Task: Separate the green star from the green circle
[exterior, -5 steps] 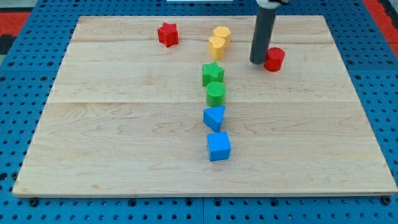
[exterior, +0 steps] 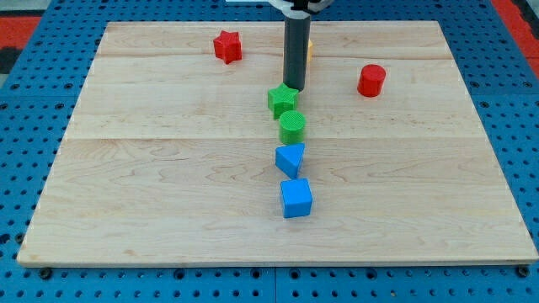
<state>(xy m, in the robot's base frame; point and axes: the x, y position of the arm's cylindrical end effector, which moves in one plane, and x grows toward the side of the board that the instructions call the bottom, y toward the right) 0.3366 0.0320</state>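
Bright, even overhead light; pale wooden surface (exterior: 168, 168) shows no glare. Blocks cast only short soft shadows. Focus sharp throughout, no motion blur, slight perspective narrowing toward view's top

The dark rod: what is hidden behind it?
Behind my dark rod only a sliver of a yellow block shows at its right edge; the rest is covered, shape unclear. My tip sits at the green star block.

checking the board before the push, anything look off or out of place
Nothing stands out. My tip sits at the green star, which is just above the green circle. The rod mostly hides the yellow blocks behind it.
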